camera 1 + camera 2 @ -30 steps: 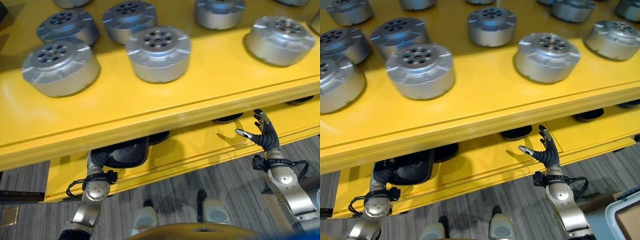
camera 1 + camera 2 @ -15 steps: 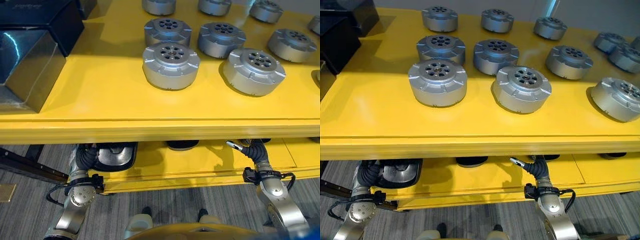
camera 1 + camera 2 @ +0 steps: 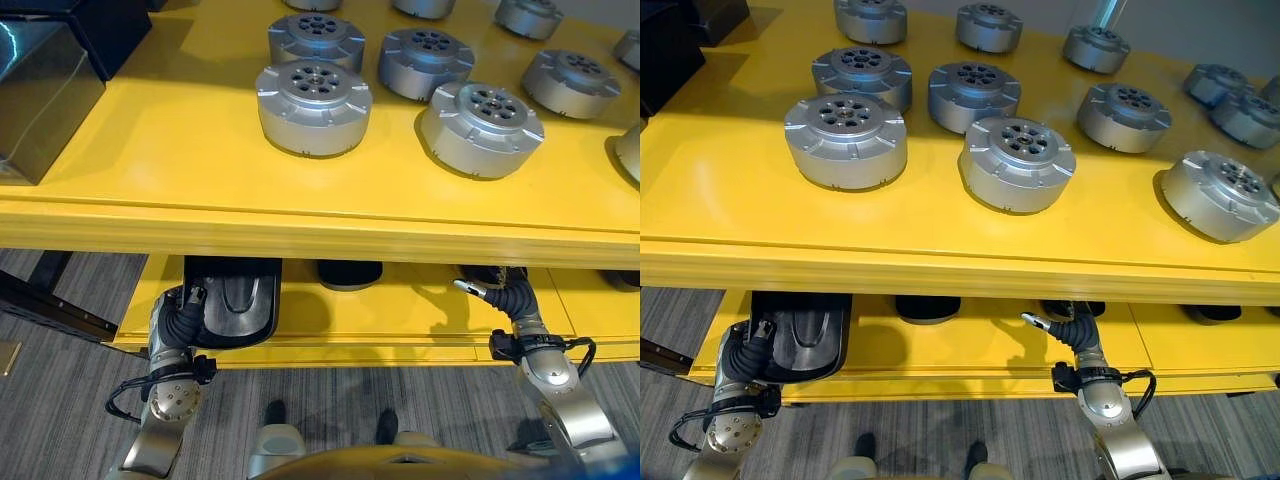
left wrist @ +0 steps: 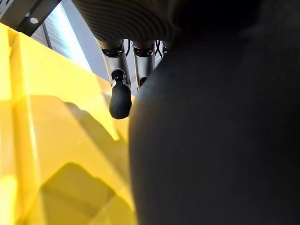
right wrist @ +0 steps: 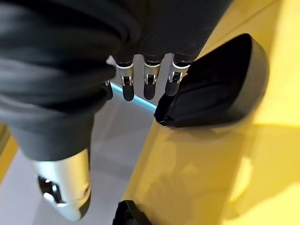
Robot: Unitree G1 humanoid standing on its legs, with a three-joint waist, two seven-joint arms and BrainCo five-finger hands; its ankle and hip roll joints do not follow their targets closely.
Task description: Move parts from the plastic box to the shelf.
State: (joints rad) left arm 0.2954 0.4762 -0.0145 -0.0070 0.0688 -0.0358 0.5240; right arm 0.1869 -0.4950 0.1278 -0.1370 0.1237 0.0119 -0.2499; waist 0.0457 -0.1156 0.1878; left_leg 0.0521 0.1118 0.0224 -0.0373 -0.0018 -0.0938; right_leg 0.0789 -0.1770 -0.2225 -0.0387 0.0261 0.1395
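1. The left hand (image 3: 185,318) is reaching under the yellow shelf (image 3: 200,180) at 7 o'clock, gripping the edge of a dark part (image 3: 232,310) on the lower shelf (image 3: 400,310).
2. The right hand (image 3: 505,293) is reaching under at 5 o'clock, fingers relaxed, holding nothing.
3. Silver round parts (image 3: 313,106) are sitting in rows on the top surface, toward 12 o'clock.
4. A black box (image 3: 45,85) is standing at 10 o'clock.
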